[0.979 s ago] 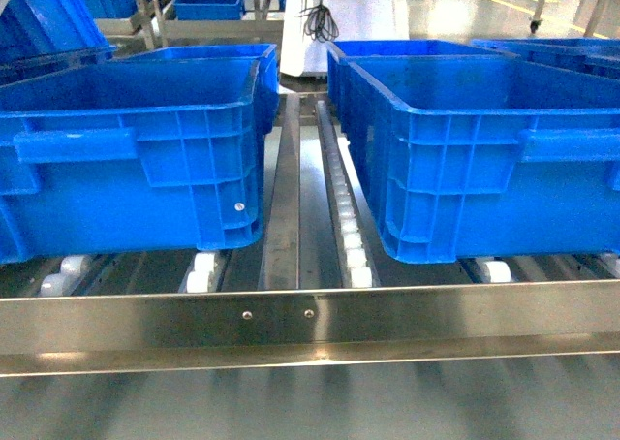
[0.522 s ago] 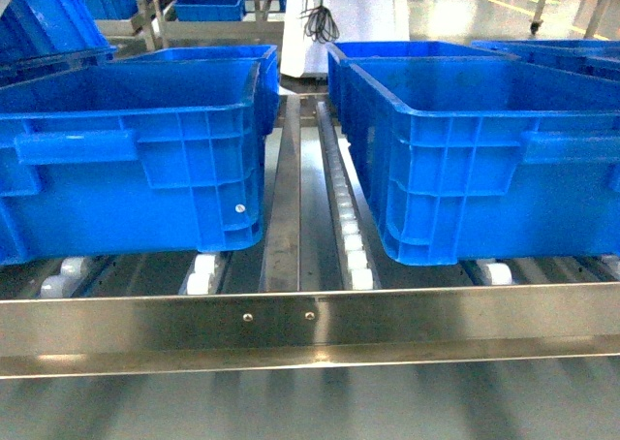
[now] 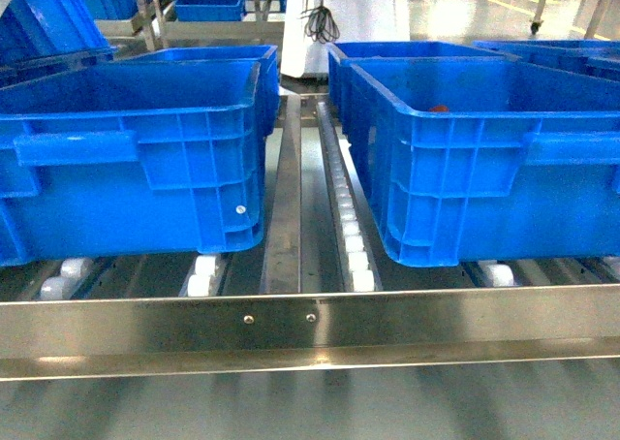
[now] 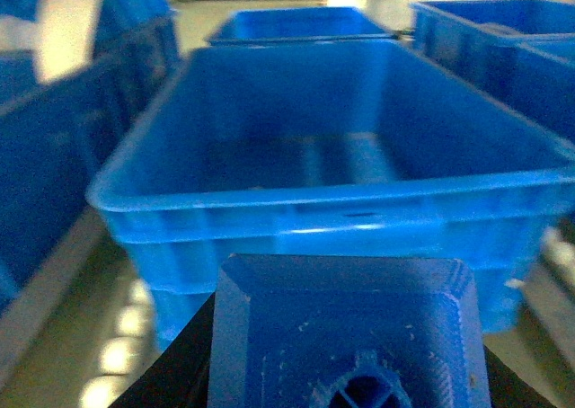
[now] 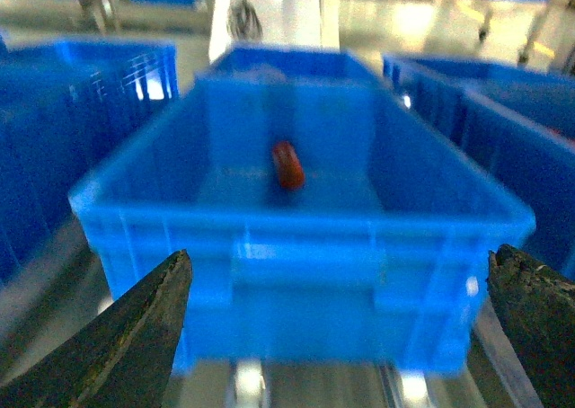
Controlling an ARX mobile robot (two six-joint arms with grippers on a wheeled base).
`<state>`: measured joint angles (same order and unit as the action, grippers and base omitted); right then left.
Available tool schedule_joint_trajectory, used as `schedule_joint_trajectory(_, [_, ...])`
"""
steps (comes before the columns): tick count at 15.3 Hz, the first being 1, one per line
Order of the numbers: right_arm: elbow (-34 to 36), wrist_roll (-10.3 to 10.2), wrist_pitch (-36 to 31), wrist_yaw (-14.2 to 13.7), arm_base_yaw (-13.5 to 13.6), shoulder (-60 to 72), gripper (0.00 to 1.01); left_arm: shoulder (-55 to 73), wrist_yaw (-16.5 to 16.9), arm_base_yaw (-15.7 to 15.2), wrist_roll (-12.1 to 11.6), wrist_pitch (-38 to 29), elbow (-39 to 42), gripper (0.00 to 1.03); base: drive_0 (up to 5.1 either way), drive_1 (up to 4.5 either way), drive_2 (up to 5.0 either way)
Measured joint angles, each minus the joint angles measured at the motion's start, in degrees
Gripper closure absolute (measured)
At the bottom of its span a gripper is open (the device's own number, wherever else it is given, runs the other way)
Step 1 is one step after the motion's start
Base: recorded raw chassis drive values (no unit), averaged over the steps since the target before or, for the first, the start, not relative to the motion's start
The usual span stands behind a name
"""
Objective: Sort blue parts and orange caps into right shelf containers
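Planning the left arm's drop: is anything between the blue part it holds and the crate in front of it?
Nothing visible is. In the left wrist view the blue part sits low in the frame in the left claw, and the crate lies straight ahead, open-topped. Only its near wall stands between them, so the part has to clear that rim.

Steel roller rack (image 3: 310, 329), perhaps pale floor beyond

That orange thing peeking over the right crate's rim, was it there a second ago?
No. The orange cap has newly appeared above the right crate's near rim, where only blue wall showed before.
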<state>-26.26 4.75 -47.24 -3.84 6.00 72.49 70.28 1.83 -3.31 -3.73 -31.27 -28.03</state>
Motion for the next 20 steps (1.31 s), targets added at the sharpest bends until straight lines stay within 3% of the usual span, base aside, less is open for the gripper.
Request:
schedule_joint_trajectory(1, [5.0, 1.0, 1.2, -2.1, 1.0, -0.6, 0.03, 0.0, -10.8, 2.4, -1.5, 1.2, -0.7, 0.59, 0.0, 0.00, 0.0])
schedule_joint_trajectory(2, [6.1, 1.8, 1.4, -2.6, 1.3, -0.5, 0.03, 0.4, -16.8, 2.9, -2.6, 1.4, -2.2, 0.59, 0.0, 0.00, 0.0])
schedule_joint_trajectory(4, [4.9, 2.5, 0.1, -2.8, 1.5, -1.0, 0.03, 5.1, -16.3, 1.9, -2.6, -0.1, -10.7, 0.59, 0.0, 0.00, 0.0])
schedule_joint_trajectory(6, [4.9, 2.7, 0.5, -2.8, 1.5, -1.1, 0.03, 13.9, -12.4, 1.8, -2.8, -0.8, -20.3, 0.59, 0.0, 0.00, 0.0])
schedule_joint_trajectory(8, [4.9, 2.7, 0.5, -2.8, 1.5, -1.1, 0.03, 25.6, -10.8, 1.8, -2.1, 2.8, -32.9, 0.59, 0.0, 0.00, 0.0])
schedule_joint_trajectory(9, [4.9, 2.7, 0.5, -2.8, 1.5, -1.1, 0.03, 32.5, -11.6, 1.6, -2.1, 4.7, -41.0, 0.51, 0.0, 0.00, 0.0])
schedule_joint_trajectory(10, [4.9, 2.7, 0.5, -2.8, 1.5, -1.1, 0.03, 37.1, -12.2, 1.6, -2.4, 6.1, -46.6, 0.37, 0.0, 0.00, 0.0])
schedule_joint_trajectory(13, [4.9, 2.7, 0.5, -2.8, 1.5, -1.1, 0.03, 25.9, -8.9, 2.2, -0.6, 1.9, -35.1, 0.03, 0.0, 0.00, 0.0])
schedule_joint_trajectory(15, [4.9, 2.7, 0.4, -2.8, 1.5, -1.1, 0.03, 12.0, -7.1, 4.2, 1.2, 0.3, -24.1, 0.05, 0.0, 0.00, 0.0])
schedule_joint_trajectory(16, [6.2, 0.5, -4.0, -3.1, 1.3, -1.2, 0.13, 8.0, -3.2, 4.1, 2.2, -6.2, -17.2, 0.15, 0.0, 0.00, 0.0])
schedule_joint_trajectory(17, [9.3, -2.0, -4.2, -2.4, 0.4, -4.2, 0.28, 5.2, -2.0, 3.5, 2.6, -10.3, -8.9, 0.29, 0.0, 0.00, 0.0])
schedule_joint_trajectory(20, [15.7, -3.8, -2.2, -0.8, -1.4, -11.7, 0.66, -1.0, -1.9, 3.3, 3.4, -13.9, 4.8, 0.68, 0.0, 0.00, 0.0])
